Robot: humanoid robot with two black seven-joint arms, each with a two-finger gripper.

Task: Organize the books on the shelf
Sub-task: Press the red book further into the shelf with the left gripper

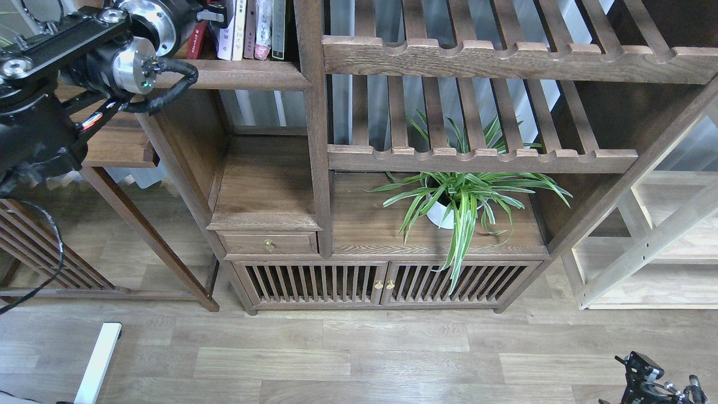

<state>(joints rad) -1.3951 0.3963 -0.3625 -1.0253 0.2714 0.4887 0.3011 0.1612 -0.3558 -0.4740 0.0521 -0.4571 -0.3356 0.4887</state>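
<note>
Several thin books stand in a row on the dark brown shelf (247, 74) with the moulded front edge, at the top left. A red book (196, 40) leans at the row's left end, and a white, pale lavender book (224, 35) stands next to it. I cannot pick out a yellow-green book among the other spines (263, 28). My left gripper (212, 11) is at the top edge, right by the red and lavender books; its fingers are dark and partly cut off. My right gripper (662, 384) hangs low at the bottom right corner, far from the shelf.
Two slatted racks with scalloped rails (482, 56) fill the cabinet's right side. A potted spider plant (457, 199) stands on the lower board. A small drawer (268, 244) and slatted doors (381, 283) lie below. A pale wooden rack (650, 247) stands at the right.
</note>
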